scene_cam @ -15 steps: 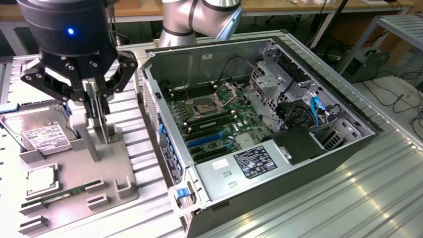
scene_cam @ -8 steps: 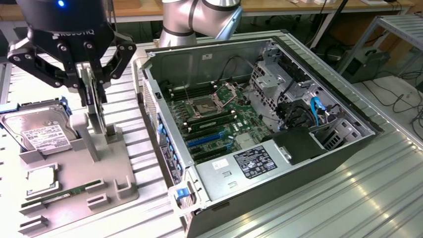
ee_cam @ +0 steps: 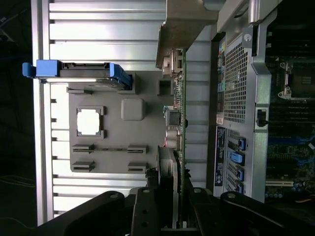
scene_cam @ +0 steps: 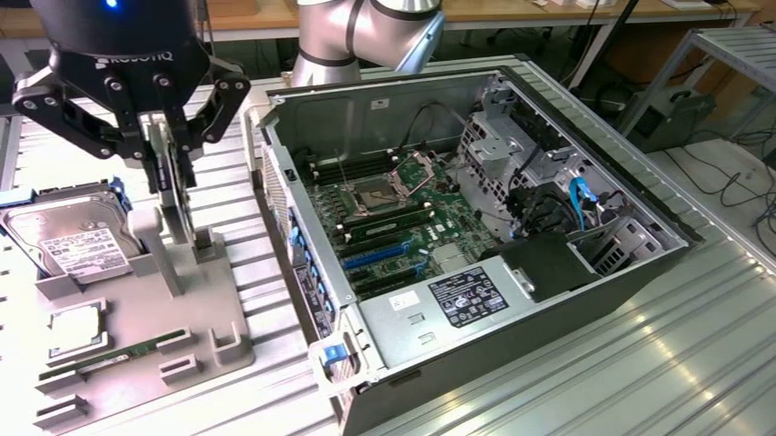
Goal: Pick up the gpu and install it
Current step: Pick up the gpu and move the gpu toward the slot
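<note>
The gripper [scene_cam: 173, 186] has its jaws clamped on the gpu [scene_cam: 180, 218], which stands on edge at the grey holder tray's [scene_cam: 145, 318] edge nearest the open computer case [scene_cam: 631, 272]. The pick-up looks to be in hand and the install not yet done. I judge it calls for a straight lift clear of the tray's posts.

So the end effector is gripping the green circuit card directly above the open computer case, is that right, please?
Not quite. The end effector does grip the flat green circuit card with the pale metal bracket, but above the grey moulded tray, on the exterior view's left of the open dark metal computer case, as the exterior view shows.
</note>
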Robot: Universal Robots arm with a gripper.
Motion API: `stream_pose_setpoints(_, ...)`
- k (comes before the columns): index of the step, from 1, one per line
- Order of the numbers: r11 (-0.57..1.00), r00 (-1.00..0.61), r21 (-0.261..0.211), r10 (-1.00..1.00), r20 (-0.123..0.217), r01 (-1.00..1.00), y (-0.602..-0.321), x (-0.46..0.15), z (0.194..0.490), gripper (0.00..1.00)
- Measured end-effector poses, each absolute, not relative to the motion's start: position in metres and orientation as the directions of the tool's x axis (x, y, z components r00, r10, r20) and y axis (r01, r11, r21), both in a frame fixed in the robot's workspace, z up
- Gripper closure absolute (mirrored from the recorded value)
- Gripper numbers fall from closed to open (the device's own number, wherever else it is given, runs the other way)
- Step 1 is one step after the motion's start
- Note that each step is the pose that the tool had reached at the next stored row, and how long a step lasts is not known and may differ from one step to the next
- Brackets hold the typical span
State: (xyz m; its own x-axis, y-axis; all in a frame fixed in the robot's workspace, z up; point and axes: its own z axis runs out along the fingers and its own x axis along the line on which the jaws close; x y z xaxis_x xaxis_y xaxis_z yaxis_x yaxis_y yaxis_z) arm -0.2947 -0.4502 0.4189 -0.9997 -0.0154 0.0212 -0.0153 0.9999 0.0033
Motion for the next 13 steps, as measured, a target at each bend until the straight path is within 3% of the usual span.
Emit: stream_pose_setpoints(13, 1.000, -1.000, 0.003, -0.015, 0.021, -0.015, -0.450, -0.271, 0.419, 0.72)
